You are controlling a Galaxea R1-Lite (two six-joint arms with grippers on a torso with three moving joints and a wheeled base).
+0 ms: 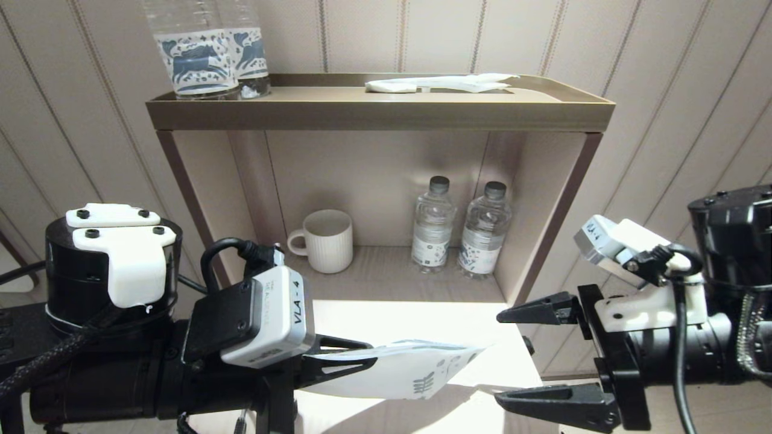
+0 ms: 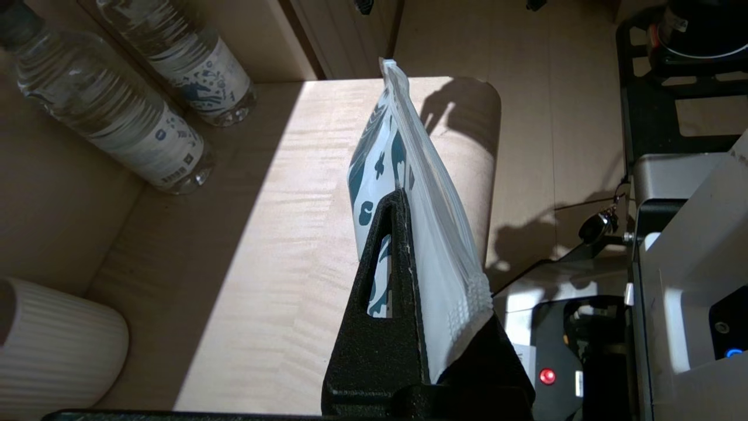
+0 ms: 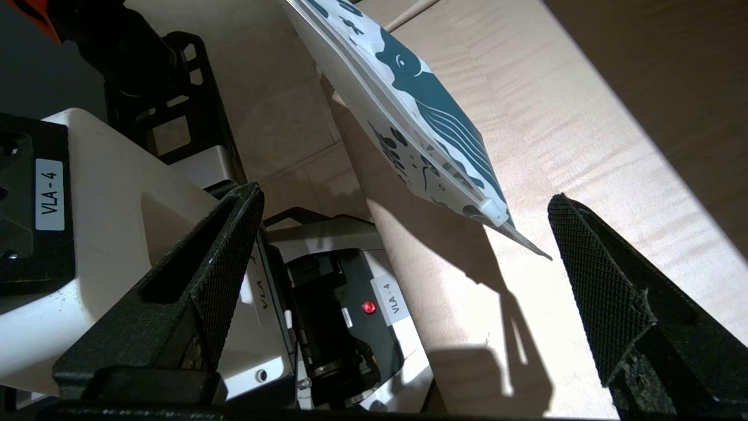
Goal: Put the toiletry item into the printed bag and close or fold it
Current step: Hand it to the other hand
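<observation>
Nearest us, our left gripper [image 1: 356, 355] is pinching the bag [image 1: 410, 374] above the shelf's [image 1: 392, 283] front edge; our right gripper [image 1: 525, 355], fingers spread, probably must open its mouth next.

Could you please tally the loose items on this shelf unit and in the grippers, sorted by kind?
Water bottles: 4, two on the top tray, two on the lower shelf
Mugs: 1, the ribbed white mug
Plain white packets: 1, on the top tray
Printed bags: 1, held by the left gripper
Total: 7
</observation>
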